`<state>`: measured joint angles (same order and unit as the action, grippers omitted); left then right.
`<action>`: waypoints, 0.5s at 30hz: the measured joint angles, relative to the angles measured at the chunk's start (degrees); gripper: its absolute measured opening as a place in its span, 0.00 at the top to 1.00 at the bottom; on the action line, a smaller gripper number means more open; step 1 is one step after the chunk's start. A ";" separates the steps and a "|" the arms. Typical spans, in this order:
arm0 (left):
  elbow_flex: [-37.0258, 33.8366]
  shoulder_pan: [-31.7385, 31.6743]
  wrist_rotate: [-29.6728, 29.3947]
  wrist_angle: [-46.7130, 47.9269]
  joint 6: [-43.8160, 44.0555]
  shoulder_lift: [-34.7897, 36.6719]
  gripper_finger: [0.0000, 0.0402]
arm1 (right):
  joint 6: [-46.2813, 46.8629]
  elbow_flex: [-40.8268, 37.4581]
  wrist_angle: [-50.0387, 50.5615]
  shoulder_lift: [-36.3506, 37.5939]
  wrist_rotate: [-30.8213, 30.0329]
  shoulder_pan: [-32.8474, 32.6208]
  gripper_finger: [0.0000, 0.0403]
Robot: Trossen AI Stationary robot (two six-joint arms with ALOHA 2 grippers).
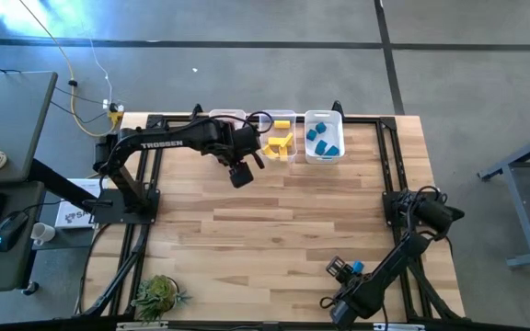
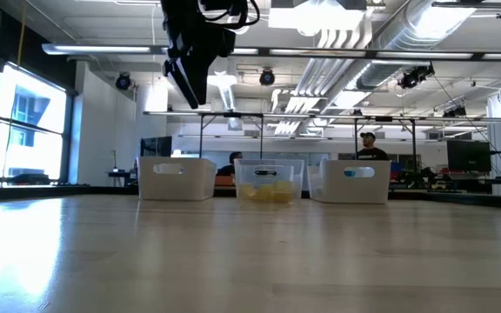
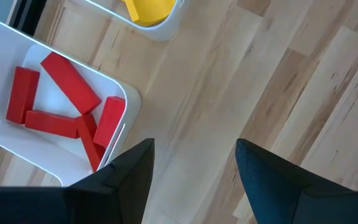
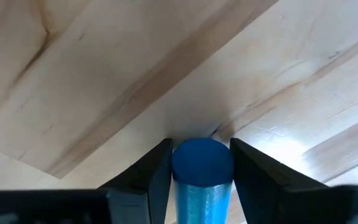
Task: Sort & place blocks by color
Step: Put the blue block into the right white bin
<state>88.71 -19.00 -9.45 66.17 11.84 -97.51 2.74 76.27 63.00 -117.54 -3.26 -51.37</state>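
Observation:
Two white bins with a clear one between them stand in a row at the table's far edge. The left bin [image 3: 55, 149] holds several red blocks [image 3: 61, 106]. The middle bin [image 1: 281, 118] holds yellow blocks [image 1: 280, 144], and the right bin [image 1: 324, 117] holds blue blocks [image 1: 323, 140]. My left gripper [image 1: 240, 175] hangs open above the table, just on the near side of the left and middle bins, and holds nothing [image 3: 194, 168]. My right gripper [image 1: 343, 269] sits low by the table's near right corner, shut on a blue cylinder [image 4: 202, 163]. My right gripper pinches the blue cylinder between its two fingers [image 4: 157, 171], one on each curved side. The cylinder lies along the fingers, with its round end [image 4: 202, 158] facing up toward the wrist camera. It is just above the tabletop; whether it touches the wood cannot be told.
Bare wooden tabletop [image 1: 283, 221] stretches between the bins and the near edge. A small potted plant [image 1: 159, 294] stands at the near left corner. A desk with a keyboard and mouse [image 1: 7, 225] stands left of the table. A person [image 2: 370, 143] stands in the room far behind.

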 joint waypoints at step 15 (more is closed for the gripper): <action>0.00 0.00 -0.15 -0.03 0.00 -0.02 0.47 | 0.03 -0.18 0.88 0.29 -1.48 -0.02 0.73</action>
<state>88.71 -19.00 -9.61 66.14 11.84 -97.54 2.77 76.09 63.88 -117.24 -4.73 -51.40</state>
